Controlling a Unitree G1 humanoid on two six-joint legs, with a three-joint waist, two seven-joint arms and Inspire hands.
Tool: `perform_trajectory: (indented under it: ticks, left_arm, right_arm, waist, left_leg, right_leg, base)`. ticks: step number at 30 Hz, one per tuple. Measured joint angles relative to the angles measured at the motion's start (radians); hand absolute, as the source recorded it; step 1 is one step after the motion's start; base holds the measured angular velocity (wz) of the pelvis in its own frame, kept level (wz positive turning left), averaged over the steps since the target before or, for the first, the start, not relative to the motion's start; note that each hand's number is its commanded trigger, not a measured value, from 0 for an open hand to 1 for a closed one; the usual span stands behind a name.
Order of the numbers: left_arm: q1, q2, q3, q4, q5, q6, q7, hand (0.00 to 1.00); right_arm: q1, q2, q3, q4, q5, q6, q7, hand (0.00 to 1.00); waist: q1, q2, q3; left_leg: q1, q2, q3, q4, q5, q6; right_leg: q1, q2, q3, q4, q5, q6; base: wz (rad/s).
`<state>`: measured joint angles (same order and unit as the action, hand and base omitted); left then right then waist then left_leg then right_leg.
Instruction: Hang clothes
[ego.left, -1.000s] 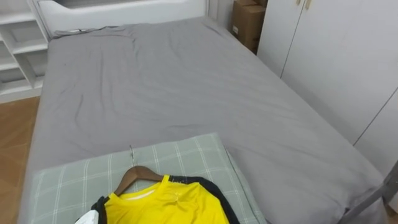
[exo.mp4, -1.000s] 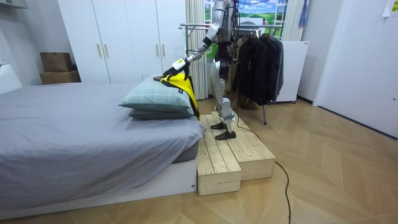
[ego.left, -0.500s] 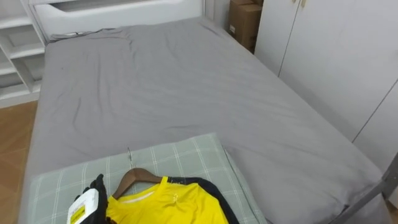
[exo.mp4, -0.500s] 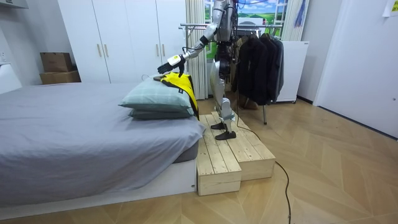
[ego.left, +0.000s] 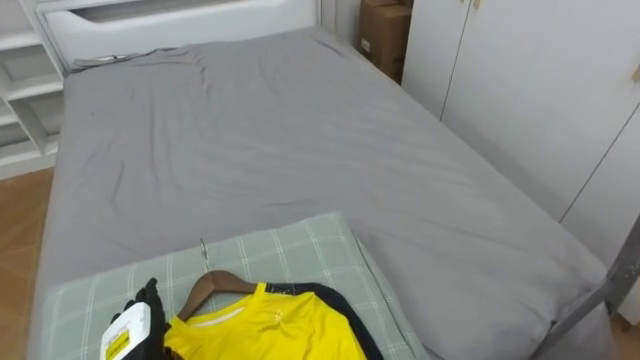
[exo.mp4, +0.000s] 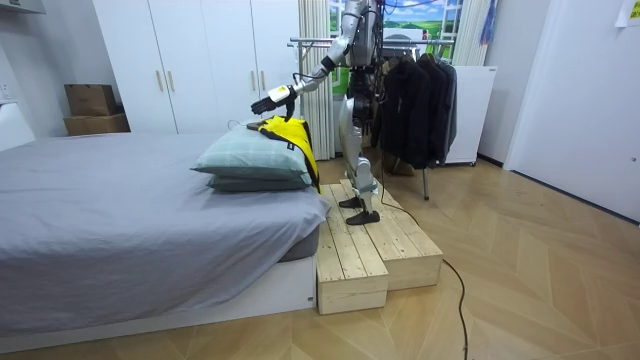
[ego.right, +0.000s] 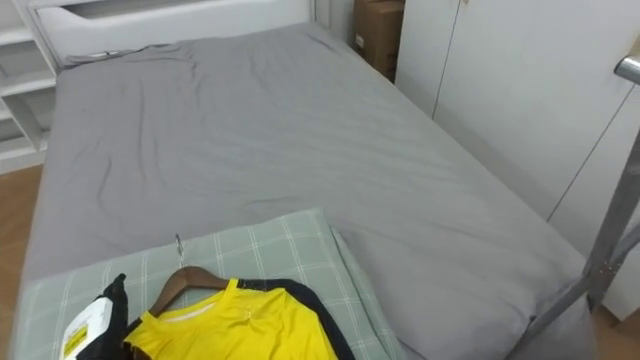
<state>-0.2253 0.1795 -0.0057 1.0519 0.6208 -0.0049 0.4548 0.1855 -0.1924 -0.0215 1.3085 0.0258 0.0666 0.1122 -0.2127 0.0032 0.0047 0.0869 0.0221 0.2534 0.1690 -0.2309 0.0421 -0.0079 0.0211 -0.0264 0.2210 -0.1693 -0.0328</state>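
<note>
A yellow shirt with black trim (ego.left: 270, 325) lies on a wooden hanger (ego.left: 215, 283) on top of a green checked pillow (ego.left: 290, 250) at the near end of the bed. The hanger's metal hook (ego.left: 204, 250) points toward the far end of the bed. My left hand (ego.left: 135, 325) is just left of the shirt's collar, its dark fingers relaxed and holding nothing. In the room view that left hand (exo.mp4: 265, 100) hangs in the air above the shirt (exo.mp4: 290, 135), apart from it. I stand on a wooden platform (exo.mp4: 380, 250) beside the bed.
A grey bed (ego.left: 250, 130) stretches ahead. White wardrobe doors (ego.left: 520, 80) and a cardboard box (ego.left: 383, 30) are to its right, white shelves (ego.left: 20, 90) to its left. A metal rack post (ego.right: 610, 250) rises at my right. Behind me stands a rack of dark clothes (exo.mp4: 415, 95).
My left hand has lifted off the shirt and moved up and forward; it has come into the eye view at the lower left. The shirt and hanger lie as before.
</note>
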Motion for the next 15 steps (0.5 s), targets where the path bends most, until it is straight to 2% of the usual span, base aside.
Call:
perform_trajectory:
  ticks: [7, 15]
  left_arm:
    - [-0.011, 0.003, 0.0, 0.045, -0.001, 0.028, -0.046, 0.0]
    - [-0.022, 0.004, 0.0, 0.082, -0.001, 0.048, -0.072, 0.0]
  right_arm:
    - [-0.002, 0.0, 0.0, -0.001, 0.004, 0.021, 0.0, 0.0]
    - [-0.001, 0.0, -0.001, 0.001, 0.005, 0.022, -0.016, 0.0]
  waist:
    - [-0.002, -0.001, -0.0006]
    - [-0.004, 0.0, -0.0002]
  left_leg:
    - [-0.005, 0.001, 0.009, -0.003, 0.0, 0.0]
    - [-0.004, 0.001, 0.012, -0.002, 0.0, 0.0]
  right_leg:
    - [-0.01, 0.002, 0.009, 0.0, 0.0, 0.0]
    - [-0.003, 0.001, 0.011, 0.0, 0.0, 0.0]
  base:
    - [-0.03]
    - [0.0]
